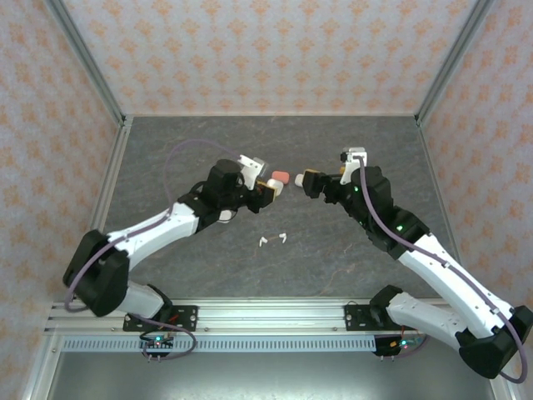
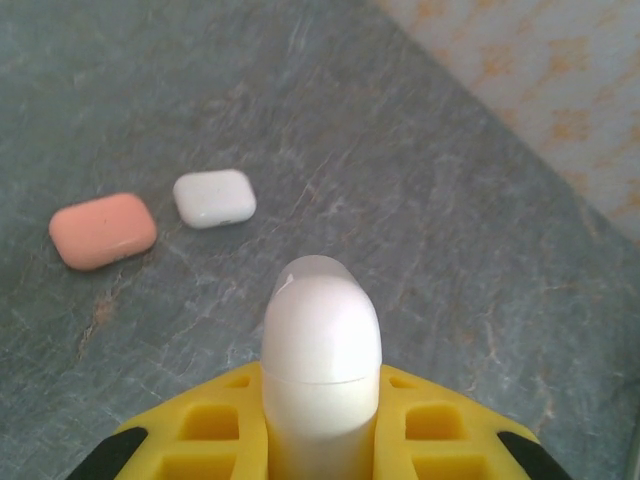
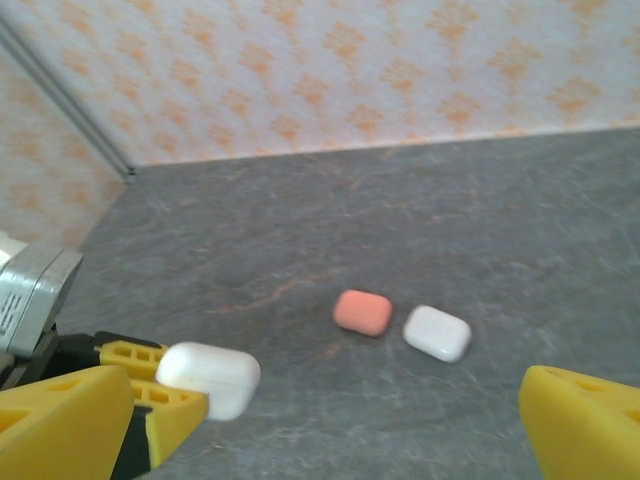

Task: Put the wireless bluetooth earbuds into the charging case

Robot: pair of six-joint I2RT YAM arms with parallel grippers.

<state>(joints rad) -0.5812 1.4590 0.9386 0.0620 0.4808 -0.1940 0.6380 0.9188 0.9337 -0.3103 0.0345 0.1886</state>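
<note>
Left gripper (image 1: 271,190) pinches white charging case (image 2: 320,340) over the table's middle. Two white earbuds (image 1: 262,242) lie loose on the table (image 1: 166,150), nearer its near edge. Coral case (image 2: 103,230) and second white case (image 2: 214,197) sit side by side mid-table. Right gripper (image 3: 320,420) spread wide, empty.

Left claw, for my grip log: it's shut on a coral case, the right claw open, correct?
No: the left wrist view shows the left claw shut on a white case; the coral case lies on the table. The right claw is open.
</note>
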